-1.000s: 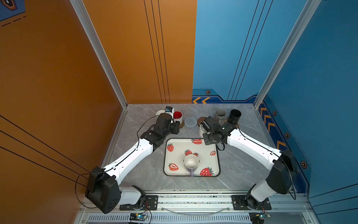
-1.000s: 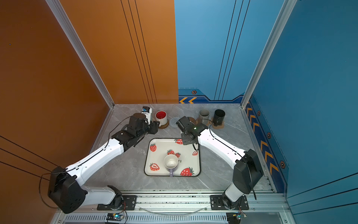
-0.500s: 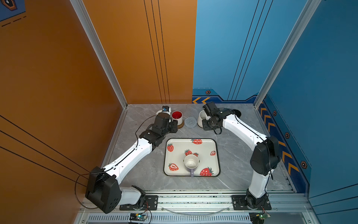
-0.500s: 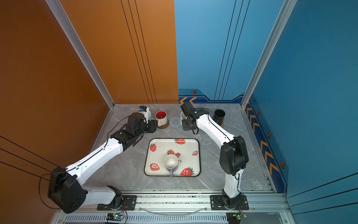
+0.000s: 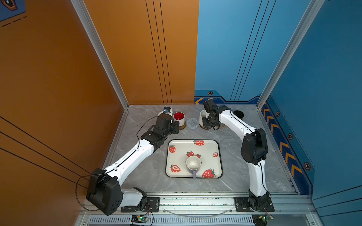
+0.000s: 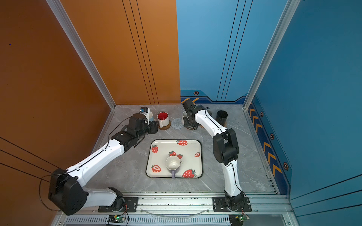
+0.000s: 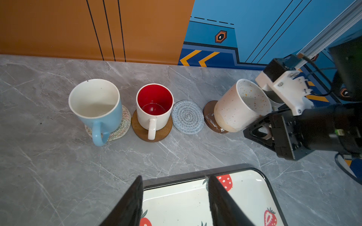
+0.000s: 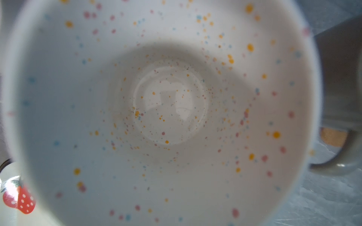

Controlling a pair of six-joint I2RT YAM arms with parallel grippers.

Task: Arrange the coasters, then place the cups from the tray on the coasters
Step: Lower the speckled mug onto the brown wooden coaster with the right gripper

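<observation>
In both top views, a grey marble table (image 5: 232, 156) is sitting between an orange wall (image 5: 58, 78) on the left and a blue wall (image 5: 323, 78) on the right. The tray (image 5: 208, 146) is lying near the middle. It is carrying a lavender mug (image 5: 193, 164), upright, handle pointing near.

In the left wrist view, the left gripper (image 7: 175, 180) is standing released and empty. The right gripper (image 7: 260, 133) is clamping the speckled mug (image 7: 241, 105). That mug is tilting, mouth leaning toward the gripper, over a brown coaster (image 7: 209, 117) in the far row.

In the right wrist view, the speckled mug's inside is filling the frame.
</observation>
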